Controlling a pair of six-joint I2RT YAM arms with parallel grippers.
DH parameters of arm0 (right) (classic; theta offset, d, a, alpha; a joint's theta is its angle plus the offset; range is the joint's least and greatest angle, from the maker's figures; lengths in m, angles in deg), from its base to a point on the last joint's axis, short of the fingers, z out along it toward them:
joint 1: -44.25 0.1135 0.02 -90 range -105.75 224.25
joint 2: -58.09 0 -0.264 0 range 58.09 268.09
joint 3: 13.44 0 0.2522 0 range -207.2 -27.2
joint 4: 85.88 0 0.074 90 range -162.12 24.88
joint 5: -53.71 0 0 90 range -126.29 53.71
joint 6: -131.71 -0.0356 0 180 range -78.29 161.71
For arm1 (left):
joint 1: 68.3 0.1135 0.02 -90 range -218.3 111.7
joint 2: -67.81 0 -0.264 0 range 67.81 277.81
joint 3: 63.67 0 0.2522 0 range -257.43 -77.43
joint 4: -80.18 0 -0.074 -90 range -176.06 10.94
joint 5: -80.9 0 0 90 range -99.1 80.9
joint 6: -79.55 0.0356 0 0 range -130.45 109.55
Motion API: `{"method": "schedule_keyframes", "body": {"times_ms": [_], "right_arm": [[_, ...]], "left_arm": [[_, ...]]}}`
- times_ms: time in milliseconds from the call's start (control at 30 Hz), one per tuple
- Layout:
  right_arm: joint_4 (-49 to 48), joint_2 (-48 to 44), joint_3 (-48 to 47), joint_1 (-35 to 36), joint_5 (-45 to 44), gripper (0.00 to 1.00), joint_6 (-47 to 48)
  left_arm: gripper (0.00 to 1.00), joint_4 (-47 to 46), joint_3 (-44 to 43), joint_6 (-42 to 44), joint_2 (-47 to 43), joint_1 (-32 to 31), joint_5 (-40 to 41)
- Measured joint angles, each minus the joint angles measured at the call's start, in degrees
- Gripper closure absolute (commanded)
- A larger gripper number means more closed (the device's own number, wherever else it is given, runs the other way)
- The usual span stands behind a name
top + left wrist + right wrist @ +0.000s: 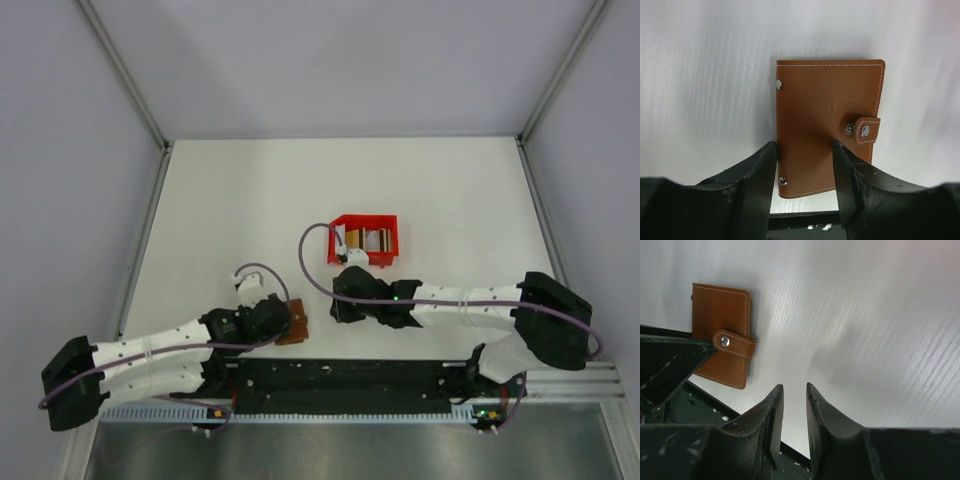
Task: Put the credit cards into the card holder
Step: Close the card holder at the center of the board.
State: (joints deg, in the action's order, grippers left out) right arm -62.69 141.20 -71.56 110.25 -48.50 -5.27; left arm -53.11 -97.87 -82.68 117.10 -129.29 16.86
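White table, red bin holding credit cards, card holder snapped shut

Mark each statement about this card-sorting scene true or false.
1. The brown leather-like folding wallet is closed, with its small tab snapped. True.
2. The wallet lies inside the red plastic bin. False: it lies on the white table, apart from the bin.
3. The left end effector is open over the wallet. True.
4. The right end effector grips a card. False: nothing is between its slightly parted fingers.
5. The thin flat cards are spread across the table. False: those visible sit in the red bin.
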Motion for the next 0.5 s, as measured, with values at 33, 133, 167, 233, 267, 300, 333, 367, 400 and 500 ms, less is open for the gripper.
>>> {"method": "schedule_keyframes", "body": {"times_ms": [33,133,167,233,267,300,333,367,400,500], "right_arm": [[0.0,-0.3,0.1,0.0,0.0,0.75,0.0],[-0.1,-1.7,0.3,0.0,-0.2,0.74,0.0],[-0.2,-2.5,0.6,0.0,-0.2,0.75,0.0],[-0.2,-4.0,1.5,0.0,-0.3,0.74,0.0],[-0.1,-4.5,1.8,0.0,-0.4,0.74,0.0],[-0.1,-5.2,2.3,0.0,-0.5,0.74,-0.1],[0.0,-5.6,2.6,0.0,-0.6,0.74,-0.1],[-0.1,-6.0,3.0,0.0,-0.7,0.74,-0.1],[-0.1,-6.5,3.5,0.0,-0.8,0.74,-0.1],[0.2,-7.3,4.4,0.0,-1.0,0.74,-0.2]], "left_arm": [[0.47,-0.8,0.0,0.0,0.1,0.1,-0.1],[0.46,-2.7,0.2,0.0,0.9,0.1,-0.2],[0.46,-3.4,0.2,0.0,1.3,0.1,-0.2],[0.46,-4.8,0.2,0.3,2.1,0.1,-0.2],[0.46,-5.7,0.2,0.5,2.6,0.1,-0.3],[0.46,-6.8,0.2,0.9,3.2,0.2,-0.6],[0.46,-8.1,0.2,1.5,4.0,0.2,-0.9],[0.46,-9.5,0.1,1.8,5.1,0.2,-1.2],[0.46,-10.7,-0.2,2.2,6.2,0.2,-1.5],[0.46,-13.0,-2.1,3.7,10.0,0.2,-2.9]]}}
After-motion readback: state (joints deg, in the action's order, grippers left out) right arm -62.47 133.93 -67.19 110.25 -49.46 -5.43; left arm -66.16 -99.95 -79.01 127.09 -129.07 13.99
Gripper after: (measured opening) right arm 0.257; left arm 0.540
